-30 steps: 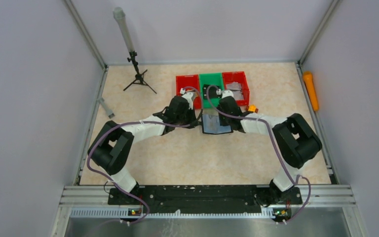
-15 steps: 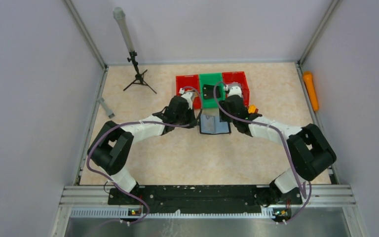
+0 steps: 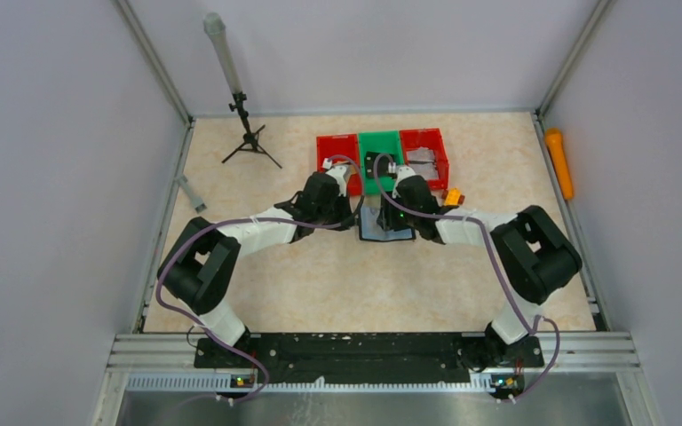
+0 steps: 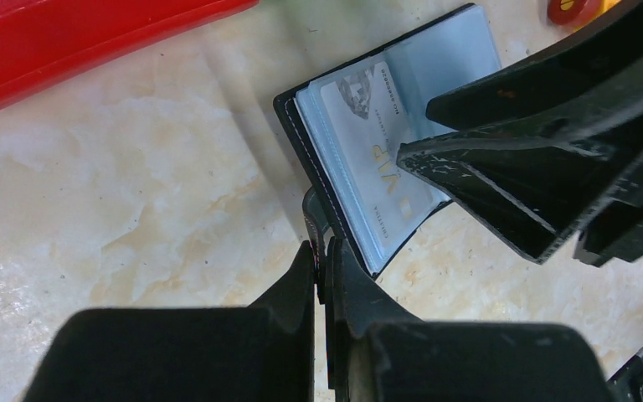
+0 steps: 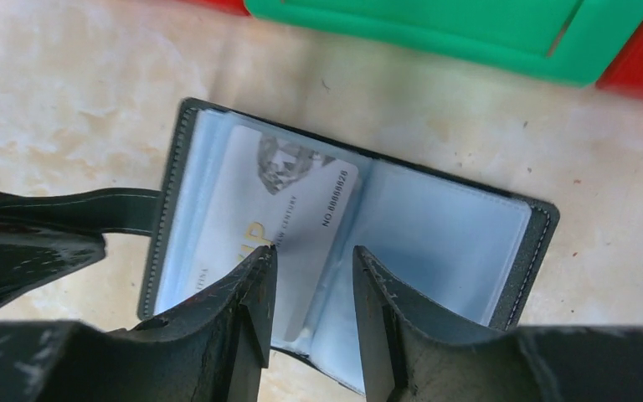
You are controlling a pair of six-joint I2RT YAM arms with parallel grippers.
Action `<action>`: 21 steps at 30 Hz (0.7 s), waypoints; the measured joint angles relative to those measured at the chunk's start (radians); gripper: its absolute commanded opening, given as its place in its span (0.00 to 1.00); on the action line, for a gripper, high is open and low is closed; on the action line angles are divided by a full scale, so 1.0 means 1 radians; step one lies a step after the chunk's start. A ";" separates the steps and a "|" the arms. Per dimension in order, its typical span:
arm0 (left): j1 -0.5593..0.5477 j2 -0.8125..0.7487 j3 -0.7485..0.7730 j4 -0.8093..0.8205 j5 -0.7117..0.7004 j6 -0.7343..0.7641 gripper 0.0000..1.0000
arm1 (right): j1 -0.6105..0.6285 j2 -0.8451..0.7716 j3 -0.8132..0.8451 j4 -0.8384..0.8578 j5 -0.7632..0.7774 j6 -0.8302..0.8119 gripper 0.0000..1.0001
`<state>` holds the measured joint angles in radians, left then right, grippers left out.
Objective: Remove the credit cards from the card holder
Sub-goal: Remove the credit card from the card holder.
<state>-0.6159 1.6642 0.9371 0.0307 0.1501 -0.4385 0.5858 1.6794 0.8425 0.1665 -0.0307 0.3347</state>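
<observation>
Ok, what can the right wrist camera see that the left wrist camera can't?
Only the right wrist view plainly shows the green bin. Only the left wrist view shows the left pincer up close, shut on the tab, plus a small red and yellow thing at the top edge. Both show the card holder lying open with a pale VIP card inside, and the right pincer open right over that card.
</observation>
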 measured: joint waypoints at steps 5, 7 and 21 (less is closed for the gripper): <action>0.002 0.000 0.000 -0.001 0.011 -0.003 0.00 | -0.017 0.056 0.041 -0.047 -0.022 0.015 0.37; 0.005 0.000 0.000 0.001 0.021 -0.005 0.00 | -0.018 0.066 0.056 -0.056 -0.026 0.017 0.32; 0.052 0.087 0.048 -0.063 0.058 -0.041 0.34 | -0.046 0.117 0.092 -0.050 -0.126 0.037 0.21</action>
<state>-0.5640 1.7512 0.9852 -0.0326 0.2077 -0.4797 0.5400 1.7966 0.9348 0.1169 -0.1566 0.3717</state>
